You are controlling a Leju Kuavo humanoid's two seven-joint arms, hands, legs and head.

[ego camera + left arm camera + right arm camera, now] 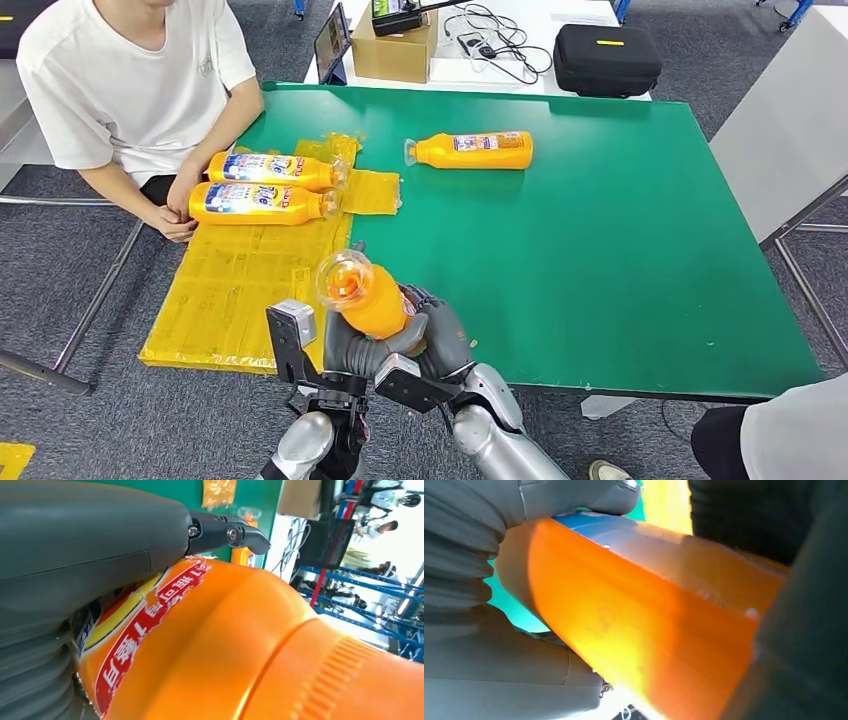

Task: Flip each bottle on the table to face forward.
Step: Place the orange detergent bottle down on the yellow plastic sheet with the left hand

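Note:
An orange bottle with a clear cap is lifted above the table's near edge, cap pointing up and away from me. My left hand and my right hand both grip its lower body, fingers wrapped around it. Close up, the bottle shows its red label beside my left thumb, and the bottle lies across my right palm. Two labelled bottles lie side by side on the yellow mat at the left. Another orange bottle lies on the green table farther back.
A person in a white shirt sits at the table's left, hands by the two lying bottles. A cardboard box, cables and a black case stand on a white table behind. Another person's leg is at lower right.

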